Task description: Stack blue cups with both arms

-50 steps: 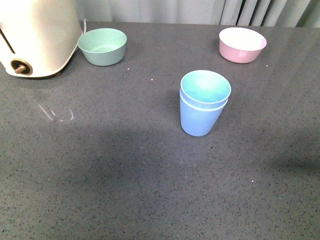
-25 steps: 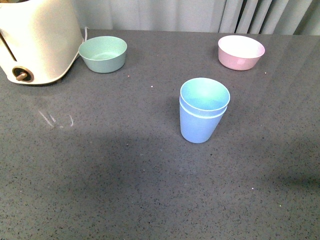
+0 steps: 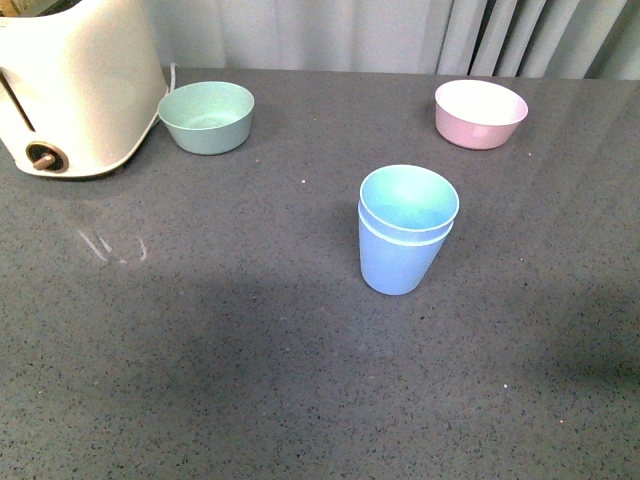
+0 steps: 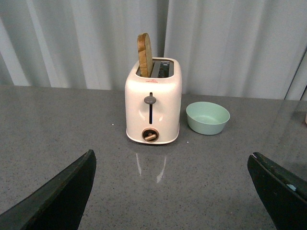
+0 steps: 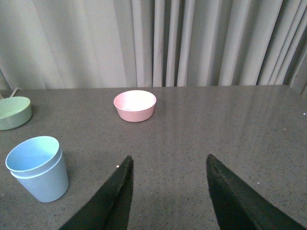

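Blue cups (image 3: 405, 232) nested, tapered smooth plastic, upright on speckled grey desk (image 3: 220, 340), left end effector (image 4: 172, 191) spread wide, right end effector (image 5: 168, 191) parted, both empty.

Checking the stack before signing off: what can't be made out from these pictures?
- Inner blue cup: its lower body and seating depth, hidden by the outer cup, front and right wrist views.
- Toaster: its top is cut off by the front view's edge.
- Both arms: outside the front view.
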### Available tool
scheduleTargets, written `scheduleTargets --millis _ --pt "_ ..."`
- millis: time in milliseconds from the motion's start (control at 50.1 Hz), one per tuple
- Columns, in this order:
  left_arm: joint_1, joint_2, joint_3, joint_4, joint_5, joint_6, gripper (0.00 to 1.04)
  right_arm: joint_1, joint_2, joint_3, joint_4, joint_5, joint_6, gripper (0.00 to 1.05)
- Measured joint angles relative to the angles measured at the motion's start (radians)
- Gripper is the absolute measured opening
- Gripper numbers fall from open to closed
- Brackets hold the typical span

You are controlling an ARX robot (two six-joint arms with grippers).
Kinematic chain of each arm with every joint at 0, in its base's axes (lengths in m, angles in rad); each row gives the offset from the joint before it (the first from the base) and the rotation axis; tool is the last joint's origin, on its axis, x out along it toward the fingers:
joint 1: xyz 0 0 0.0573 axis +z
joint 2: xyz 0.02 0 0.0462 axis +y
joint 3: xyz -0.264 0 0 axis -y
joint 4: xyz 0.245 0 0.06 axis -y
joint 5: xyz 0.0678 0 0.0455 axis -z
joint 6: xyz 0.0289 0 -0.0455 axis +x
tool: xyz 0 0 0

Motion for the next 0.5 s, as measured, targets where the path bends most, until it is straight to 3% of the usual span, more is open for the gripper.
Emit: scheduleTargets --millis 80,260,499 --pt "0.0 0.0 0.0 0.0 0.0 0.0 0.96 0.0 0.0 0.0 0.0 0.0 0.0 0.59" --pt "0.0 0.0 0.0 0.0 0.0 0.0 0.96 0.0 0.0 0.0 0.0 0.0 0.0 0.97" --pt "0.0 0.0 0.0 0.0 0.0 0.0 0.96 0.0 0.0 0.0 0.0 0.0 0.0 0.96"
